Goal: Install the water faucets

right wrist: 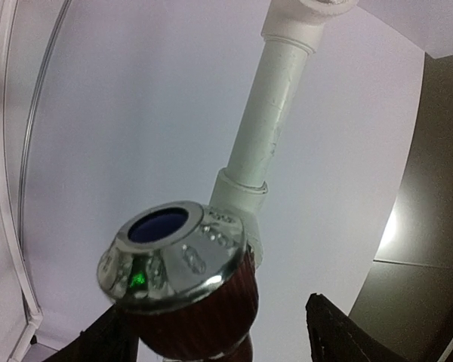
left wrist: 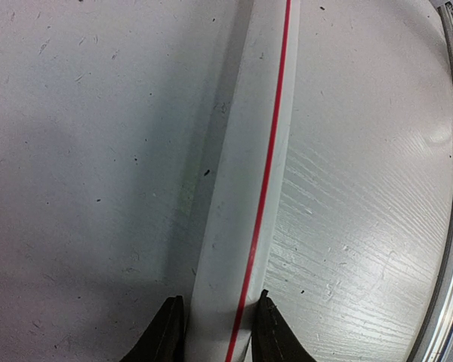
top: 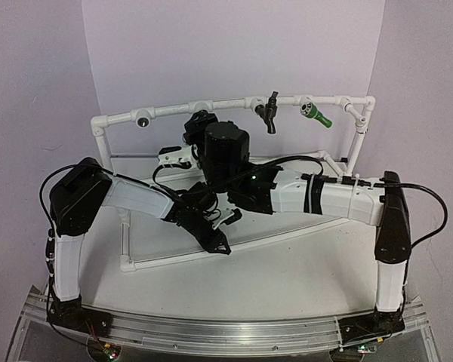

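1 faucet (top: 271,111) hangs left of another faucet (top: 315,115) on the rail (top: 170,111).

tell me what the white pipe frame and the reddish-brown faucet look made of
The white pipe frame: matte plastic, likely PVC; moulded joints, printed red stripe. The reddish-brown faucet: glossy body, probably plastic; its mouth is mirror-bright, metal or chrome plating.

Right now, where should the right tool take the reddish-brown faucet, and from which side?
On the reddish-brown faucet, grip the round body just below its flared silvery mouth, one finger per side. Come in from the mouth end, where the right tool straddles it with jaws open. The barrel is narrower than the rim, so the flare should stop it slipping.
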`<state>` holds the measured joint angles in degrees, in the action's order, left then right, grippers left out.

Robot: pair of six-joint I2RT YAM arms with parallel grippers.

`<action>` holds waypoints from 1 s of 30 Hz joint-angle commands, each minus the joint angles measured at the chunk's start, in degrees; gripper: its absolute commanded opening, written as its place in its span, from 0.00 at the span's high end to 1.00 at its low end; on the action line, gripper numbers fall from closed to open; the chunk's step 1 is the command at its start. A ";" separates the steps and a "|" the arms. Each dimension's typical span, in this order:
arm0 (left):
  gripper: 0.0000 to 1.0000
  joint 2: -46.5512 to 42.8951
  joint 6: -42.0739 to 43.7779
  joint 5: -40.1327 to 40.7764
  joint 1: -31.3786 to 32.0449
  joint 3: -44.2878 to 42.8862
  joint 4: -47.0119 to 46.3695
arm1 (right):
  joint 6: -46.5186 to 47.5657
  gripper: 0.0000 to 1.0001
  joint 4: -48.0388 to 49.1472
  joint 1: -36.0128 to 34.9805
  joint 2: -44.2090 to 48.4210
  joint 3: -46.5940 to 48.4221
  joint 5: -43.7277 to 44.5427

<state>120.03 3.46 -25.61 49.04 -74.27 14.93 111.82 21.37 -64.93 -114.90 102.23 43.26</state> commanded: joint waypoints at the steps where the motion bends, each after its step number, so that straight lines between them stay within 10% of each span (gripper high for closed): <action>1: 1.00 8.63 -6.31 7.17 0.16 3.44 6.60 | -2.07 0.32 1.60 0.80 -2.94 6.18 2.39; 20: 1.00 8.88 -6.28 7.18 0.18 3.24 6.70 | -38.07 0.91 5.02 0.85 -11.31 15.30 8.42; 30: 1.00 8.99 -6.28 7.24 0.18 3.32 6.78 | -85.46 1.00 6.31 1.05 -8.89 13.76 6.51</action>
<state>120.27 3.53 -26.13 48.90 -74.63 15.20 57.61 21.83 -64.64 -124.77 116.25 53.30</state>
